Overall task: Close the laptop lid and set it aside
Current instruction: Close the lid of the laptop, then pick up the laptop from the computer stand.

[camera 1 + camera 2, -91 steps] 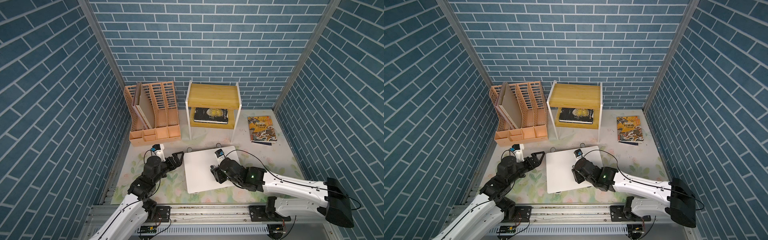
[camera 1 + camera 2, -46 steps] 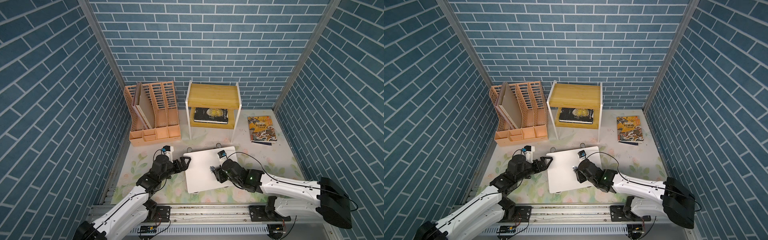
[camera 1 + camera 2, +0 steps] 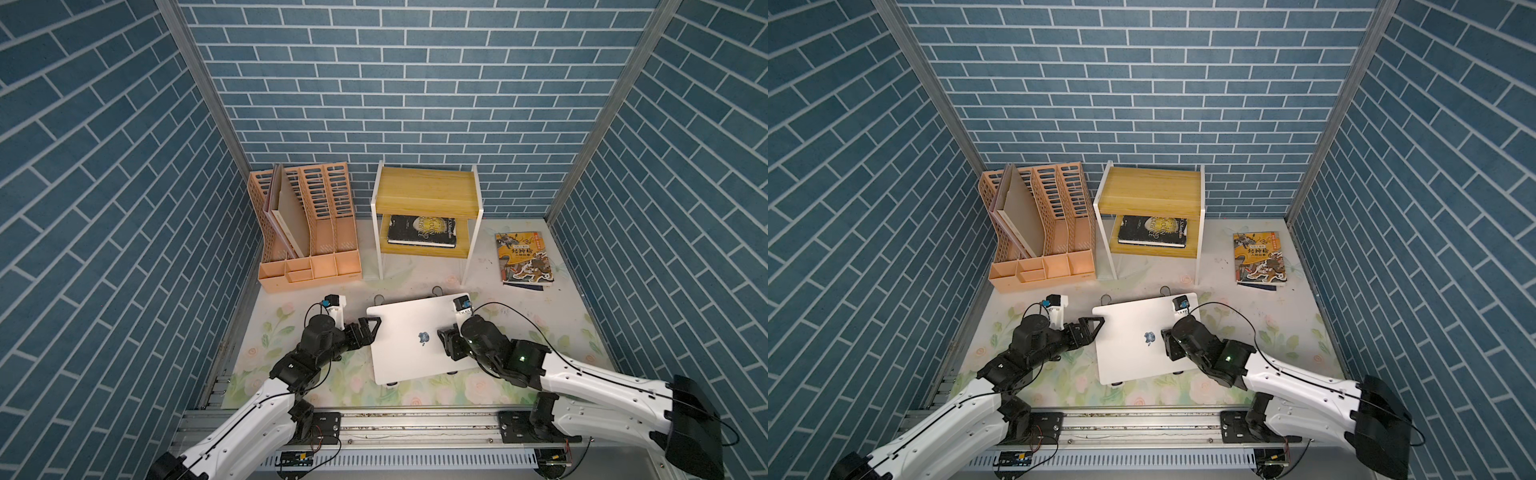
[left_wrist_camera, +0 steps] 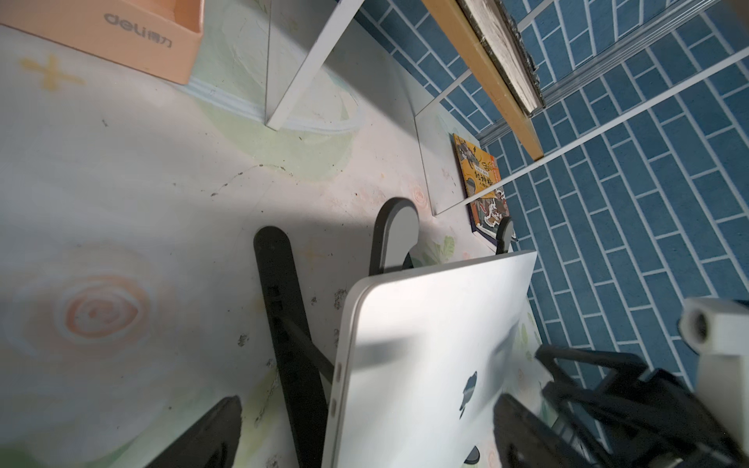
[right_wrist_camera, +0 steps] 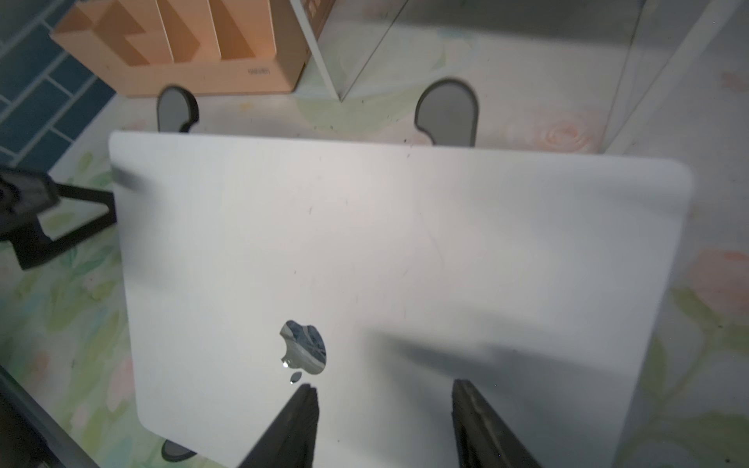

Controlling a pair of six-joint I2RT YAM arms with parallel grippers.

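Blue brick-pattern walls box in a floral tabletop (image 3: 552,332), where the laptop (image 3: 409,336) lies shut at centre front, its lid (image 3: 1133,332) down and the dark apple logo facing up. It rests on a black stand (image 4: 292,324), whose rounded tabs poke out past the far edge, so the machine sits raised and slightly tilted, not flat on the mat.

Right claw (image 5: 385,425) hovers over the lid just beside the logo, jaws partly apart and pinching nothing; whether the tips touch the metal cannot be told. Left claw (image 3: 368,332) waits spread wide just beside the laptop's left edge, also empty.

Judged from these views, closing is done and setting aside remains. The shell looks stiff, smooth and slippery, probably fairly heavy for one claw, and easily scratched. Its thin side edges, exposed above the stand, seem the best hold, one claw to each.

An orange file rack (image 3: 307,232), a small wooden shelf (image 3: 426,195) with a black book (image 3: 422,230), and a colourful book (image 3: 524,259) stand well apart along the back.
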